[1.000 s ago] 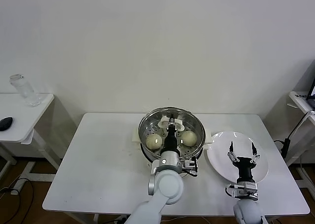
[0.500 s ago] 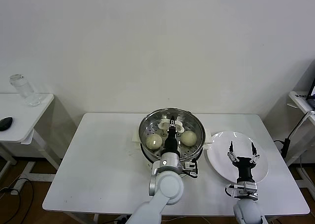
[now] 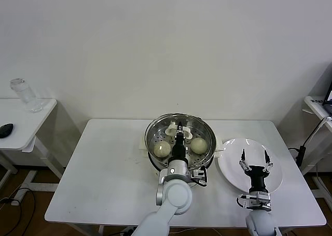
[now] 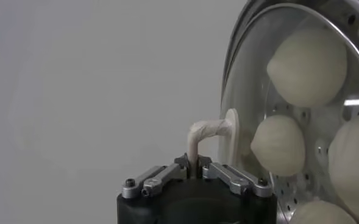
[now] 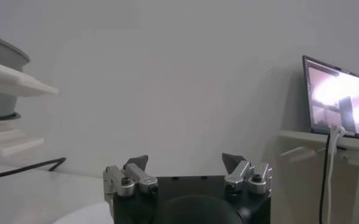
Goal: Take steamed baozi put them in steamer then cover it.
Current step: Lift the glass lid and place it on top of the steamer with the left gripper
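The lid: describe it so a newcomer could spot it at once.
On the white table, find the shiny steamer at the middle. The lid lies over it, clear glass with a metal rim, buns showing through. Its cream handle, pinched by the left pincer, sets it apart from the flat white plate alongside.

A white plate (image 3: 274, 183) lies on the white table (image 3: 109, 179); perhaps a laptop (image 5: 339, 100) stands beyond

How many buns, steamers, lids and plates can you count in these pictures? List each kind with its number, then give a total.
Buns: 4
Steamer: 1
Lid: 1
Plate: 1
Total: 7
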{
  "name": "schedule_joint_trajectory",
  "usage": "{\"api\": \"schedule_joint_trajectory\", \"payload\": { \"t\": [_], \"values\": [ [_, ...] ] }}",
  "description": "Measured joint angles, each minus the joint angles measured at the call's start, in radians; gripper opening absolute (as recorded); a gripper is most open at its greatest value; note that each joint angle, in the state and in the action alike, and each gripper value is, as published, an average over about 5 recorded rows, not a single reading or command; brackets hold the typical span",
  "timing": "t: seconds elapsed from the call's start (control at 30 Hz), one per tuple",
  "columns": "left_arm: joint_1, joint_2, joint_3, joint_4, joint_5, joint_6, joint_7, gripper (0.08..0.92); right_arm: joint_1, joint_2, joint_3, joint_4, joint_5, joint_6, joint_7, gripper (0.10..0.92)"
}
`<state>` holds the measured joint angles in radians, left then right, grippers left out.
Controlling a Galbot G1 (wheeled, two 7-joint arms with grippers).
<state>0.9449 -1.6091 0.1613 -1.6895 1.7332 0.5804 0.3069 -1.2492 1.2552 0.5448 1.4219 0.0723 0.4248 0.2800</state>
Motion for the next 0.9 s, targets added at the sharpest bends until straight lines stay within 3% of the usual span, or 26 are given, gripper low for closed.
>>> {"api": "schedule_joint_trajectory", "payload": {
  "t": [0.9],
  "values": [
    [0.004,0.0,0.0,0.001,-0.066,-0.005,-0.057,0.186,0.003,0.001,-0.001,-0.005,-0.011,0.003,0.0,0.823]
  ]
}}
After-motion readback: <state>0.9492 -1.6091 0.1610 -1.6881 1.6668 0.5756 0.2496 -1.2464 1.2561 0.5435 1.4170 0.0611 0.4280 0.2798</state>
